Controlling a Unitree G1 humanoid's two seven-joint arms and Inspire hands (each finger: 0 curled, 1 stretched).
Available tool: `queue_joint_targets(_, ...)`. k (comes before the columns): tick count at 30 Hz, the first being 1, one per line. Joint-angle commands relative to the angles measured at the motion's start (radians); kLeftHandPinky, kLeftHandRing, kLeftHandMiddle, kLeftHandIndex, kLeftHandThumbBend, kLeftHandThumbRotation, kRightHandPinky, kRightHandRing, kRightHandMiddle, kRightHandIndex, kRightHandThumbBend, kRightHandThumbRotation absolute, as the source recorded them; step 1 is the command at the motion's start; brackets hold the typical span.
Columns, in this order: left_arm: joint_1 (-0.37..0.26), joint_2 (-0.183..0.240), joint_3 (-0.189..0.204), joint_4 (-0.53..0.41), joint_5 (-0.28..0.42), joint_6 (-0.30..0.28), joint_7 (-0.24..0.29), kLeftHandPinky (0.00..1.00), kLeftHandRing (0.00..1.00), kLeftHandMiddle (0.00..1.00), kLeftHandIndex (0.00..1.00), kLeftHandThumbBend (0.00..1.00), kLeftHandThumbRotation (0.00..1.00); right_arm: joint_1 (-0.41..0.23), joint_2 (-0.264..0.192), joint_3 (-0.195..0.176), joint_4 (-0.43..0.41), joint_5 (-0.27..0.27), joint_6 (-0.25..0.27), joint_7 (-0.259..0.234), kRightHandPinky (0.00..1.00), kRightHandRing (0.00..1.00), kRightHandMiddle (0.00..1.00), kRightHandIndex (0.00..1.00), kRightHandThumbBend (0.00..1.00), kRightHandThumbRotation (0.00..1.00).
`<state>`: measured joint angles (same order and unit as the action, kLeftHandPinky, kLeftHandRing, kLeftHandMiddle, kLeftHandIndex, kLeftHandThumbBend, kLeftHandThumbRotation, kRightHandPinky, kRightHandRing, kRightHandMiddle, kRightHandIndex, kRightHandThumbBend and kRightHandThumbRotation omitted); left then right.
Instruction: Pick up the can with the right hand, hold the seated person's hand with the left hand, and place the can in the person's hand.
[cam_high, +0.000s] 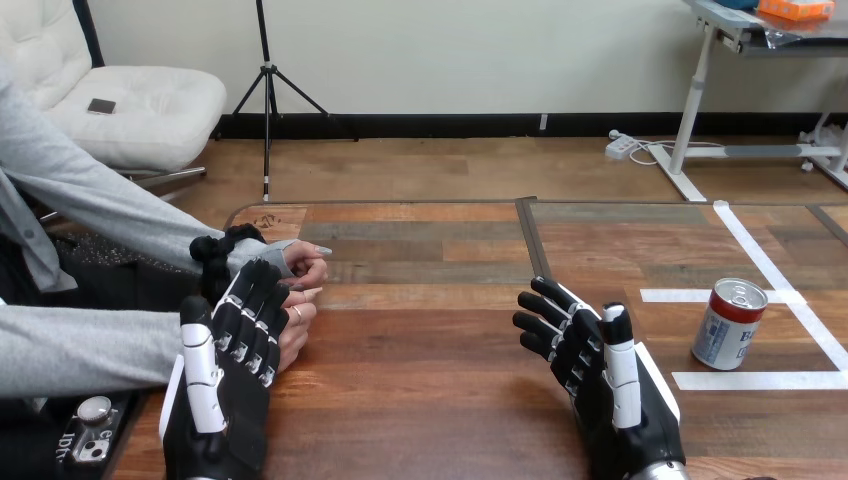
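Observation:
A red, white and blue can (729, 324) stands upright on the table at the right, inside white tape lines. My right hand (590, 380) hovers left of it, fingers straight and spread, holding nothing, a clear gap from the can. My left hand (225, 375) is raised at the lower left, open, its fingers in front of the person's hands (300, 290). Those hands rest together at the table's left edge. I cannot tell whether my fingers touch them.
White tape lines (760, 270) mark a box around the can on the wooden table (430, 350). A dark seam (533, 240) runs across the tabletop. A small black device (90, 430) lies at the lower left corner.

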<state>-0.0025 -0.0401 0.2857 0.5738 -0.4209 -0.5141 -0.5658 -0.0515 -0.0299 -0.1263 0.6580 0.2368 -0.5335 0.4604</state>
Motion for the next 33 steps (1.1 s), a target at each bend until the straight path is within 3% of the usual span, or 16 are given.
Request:
queue_joint_targets(1,-0.049,0.019,-0.024,-0.055,0.011,0.005,-0.002,1.00,0.96,0.93,0.90,0.60,1.00,-0.063,0.003,0.005,-0.063,0.018,0.005,0.010,0.89,0.85,0.86,0.87,0.85,1.00)
queue_joint_targets(8,-0.049,0.018,-0.024,-0.053,0.010,0.004,-0.002,1.00,0.96,0.93,0.90,0.59,1.00,-0.060,0.003,0.002,-0.076,0.032,0.021,0.019,0.91,0.86,0.87,0.87,0.85,1.00)
queue_joint_targets(14,-0.049,0.017,-0.023,-0.050,0.009,0.002,-0.001,0.99,0.95,0.92,0.90,0.60,0.99,-0.061,0.007,-0.004,-0.081,0.043,0.001,0.021,0.88,0.85,0.86,0.86,0.84,1.00)
queue_joint_targets(20,-0.047,0.020,-0.024,-0.054,0.006,0.012,-0.007,0.99,0.94,0.93,0.89,0.61,0.98,-0.053,-0.005,-0.001,-0.132,0.042,0.014,0.011,0.87,0.84,0.85,0.85,0.84,1.00)
queue_joint_targets(27,-0.040,0.019,-0.025,-0.063,0.009,0.010,-0.002,0.98,0.94,0.93,0.89,0.60,0.98,-0.044,-0.044,-0.005,-0.238,0.046,0.092,-0.004,0.87,0.84,0.84,0.83,0.84,1.00)
queue_joint_targets(33,-0.043,0.017,-0.021,-0.051,0.008,-0.005,-0.007,0.98,0.94,0.93,0.90,0.60,0.98,-0.050,-0.083,-0.024,-0.300,0.073,0.145,0.012,0.87,0.84,0.83,0.83,0.86,0.99)
